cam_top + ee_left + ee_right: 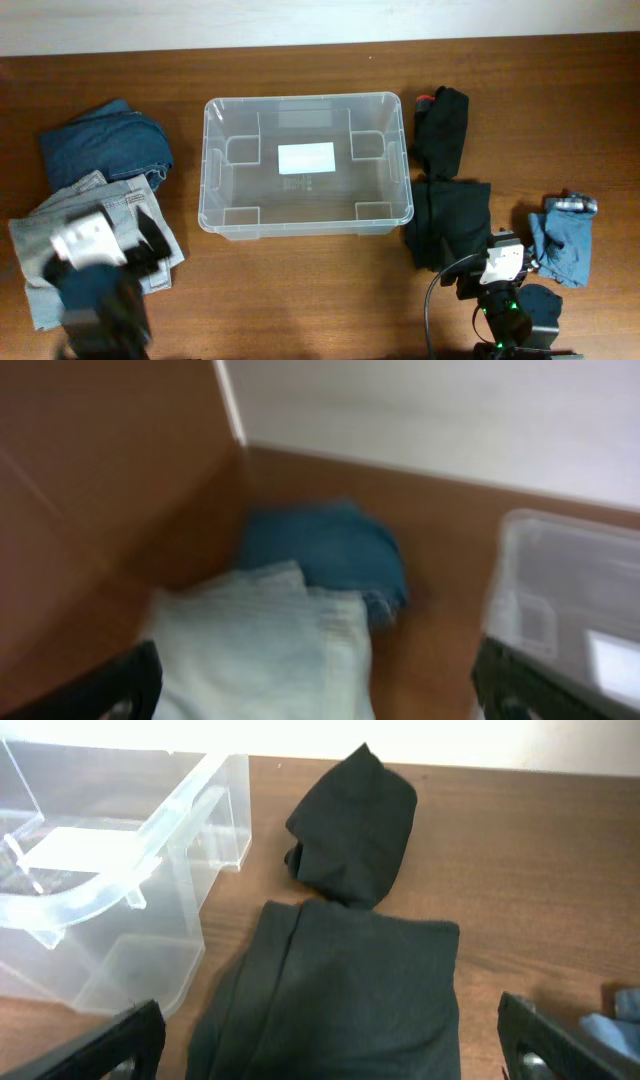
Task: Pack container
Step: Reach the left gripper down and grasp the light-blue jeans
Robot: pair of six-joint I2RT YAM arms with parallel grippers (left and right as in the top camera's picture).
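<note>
Overhead, a brown wooden tabletop [300,300] fills the view. A clear bin [207,170] sits at its middle, nearer the far edge, and holds nothing, so packing looks not yet begun. Its central spot likely lets both arms reach it.

Folded clothes wait on either side, probably sorted so each arm has its own share. Pale jeans [110,195] lie by the left edge, with blue jeans [105,145] behind them toward the far left corner. A large black cloth [450,220] lies just right of the bin, a smaller black cloth [443,125] beyond it, and a light-blue cloth [565,235] near the right edge.

From above, the left arm is a blur over the pale jeans and the right arm's fingers are hidden under its camera mount, so neither grip can be read there. The wrist cameras settle it. The left hand [315,695] is spread wide and empty above the pale jeans, likely the first pick. The right hand [330,1040] is spread and empty over the large black cloth.

Only the overhead view shows the whole of the white label [306,158] on the bin's base.
</note>
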